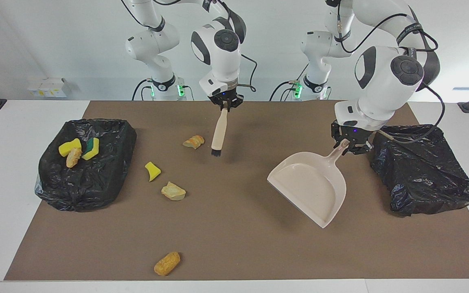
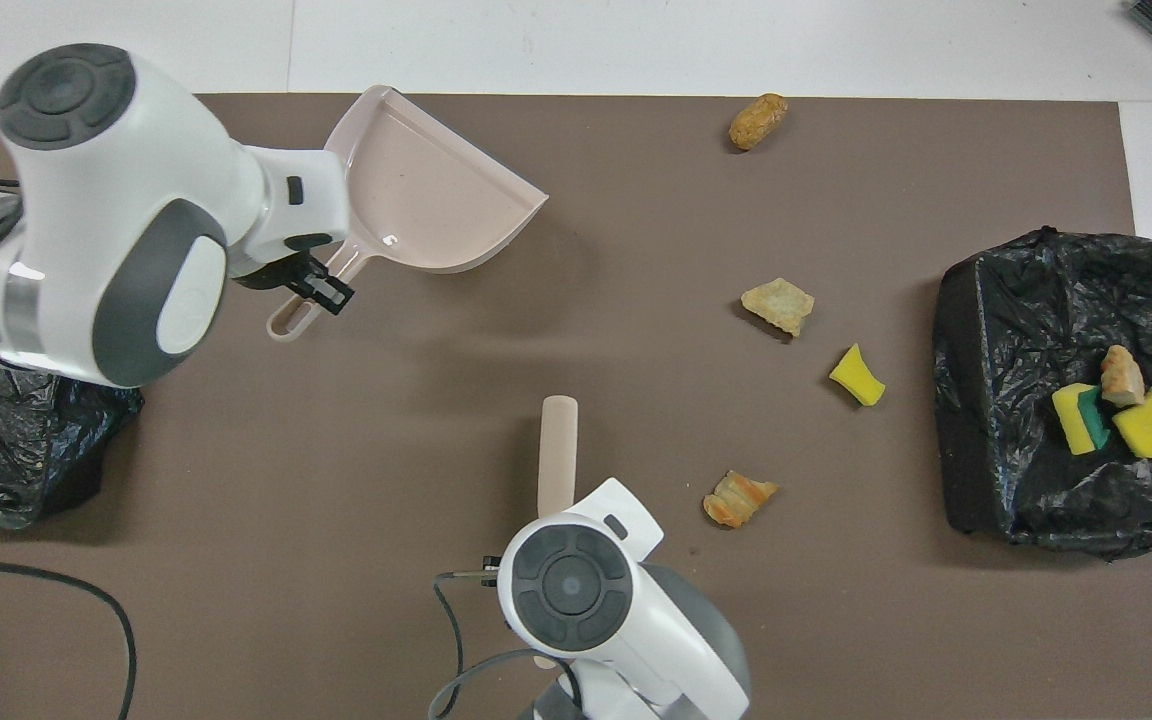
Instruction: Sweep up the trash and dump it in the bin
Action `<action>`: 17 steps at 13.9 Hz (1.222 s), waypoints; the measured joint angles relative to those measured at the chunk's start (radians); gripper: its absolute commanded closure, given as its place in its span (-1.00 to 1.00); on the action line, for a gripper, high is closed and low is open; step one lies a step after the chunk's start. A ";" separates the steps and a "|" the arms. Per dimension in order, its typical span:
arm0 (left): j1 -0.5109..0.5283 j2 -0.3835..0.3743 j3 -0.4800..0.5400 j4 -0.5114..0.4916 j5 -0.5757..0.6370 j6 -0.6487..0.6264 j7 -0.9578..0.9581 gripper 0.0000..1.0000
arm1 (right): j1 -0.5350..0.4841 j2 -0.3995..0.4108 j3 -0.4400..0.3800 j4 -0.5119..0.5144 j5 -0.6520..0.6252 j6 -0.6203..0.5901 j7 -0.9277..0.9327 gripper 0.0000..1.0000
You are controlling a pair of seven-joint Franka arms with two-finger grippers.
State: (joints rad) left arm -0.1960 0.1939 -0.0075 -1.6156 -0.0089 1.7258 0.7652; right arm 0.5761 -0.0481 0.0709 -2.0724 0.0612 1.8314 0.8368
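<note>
The left hand pinched the beige plastic dustpan aloft, the right hand the beige-handled brush; next, sweeping the orange bread lump beside the brush.

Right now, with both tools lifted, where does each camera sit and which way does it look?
Facing view: high across the table, facing the robots; both arms show mostly, left gripper holding the dustpan, right gripper holding the brush.
Overhead view: above the robots' end, looking steeply down; wrists only.
Shared: dustpan, brush, both bins, loose trash, half a turn apart.
</note>
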 measured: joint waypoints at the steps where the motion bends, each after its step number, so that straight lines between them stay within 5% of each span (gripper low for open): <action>1: 0.005 0.000 0.000 -0.004 0.022 0.000 0.070 1.00 | -0.016 0.000 0.000 0.001 -0.023 -0.014 0.000 1.00; 5: 0.037 -0.018 0.003 -0.068 0.047 0.037 0.299 1.00 | -0.082 0.006 0.000 0.001 -0.075 -0.037 -0.003 1.00; 10: 0.028 -0.131 -0.012 -0.354 0.052 0.235 0.326 1.00 | -0.238 0.018 0.000 -0.025 -0.130 -0.038 -0.130 1.00; 17: -0.032 -0.135 -0.018 -0.445 0.055 0.279 0.302 1.00 | -0.475 0.041 -0.001 -0.102 -0.322 0.108 -0.341 1.00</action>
State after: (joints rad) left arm -0.2283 0.0590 -0.0255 -2.0608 0.0461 2.0045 1.0668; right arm 0.1007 -0.0073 0.0695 -2.1748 -0.2608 1.9389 0.4956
